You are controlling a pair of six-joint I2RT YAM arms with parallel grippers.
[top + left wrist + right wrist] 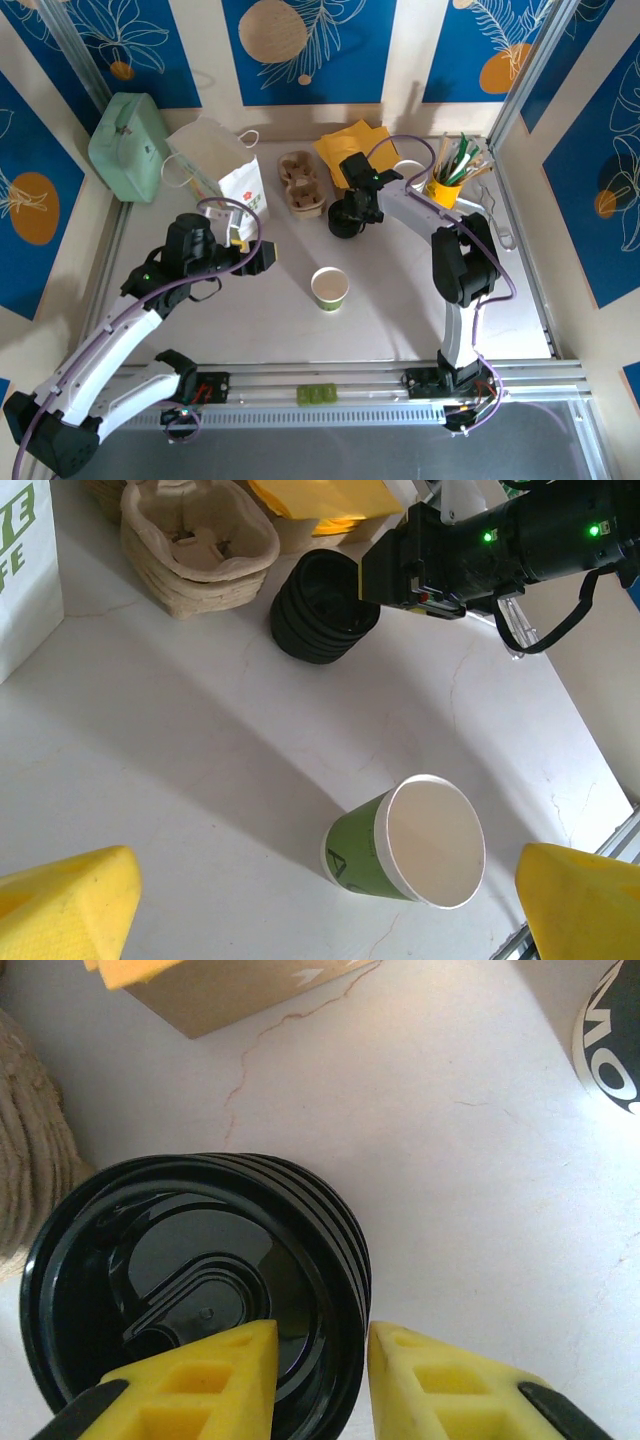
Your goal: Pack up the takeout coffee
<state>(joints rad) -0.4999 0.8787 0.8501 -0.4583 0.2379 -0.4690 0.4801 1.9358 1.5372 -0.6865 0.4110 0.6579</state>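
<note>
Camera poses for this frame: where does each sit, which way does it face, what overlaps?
Top external: above and behind the bases, looking down on the table; both arms show.
Left wrist: on the left arm, angled down at the green cup; left claw open, yellow tips at the bottom corners.
Right wrist: close above the black lid stack; right claw straddles its rim.
Shared: lid stack in all three; cup in top and left wrist.
</note>
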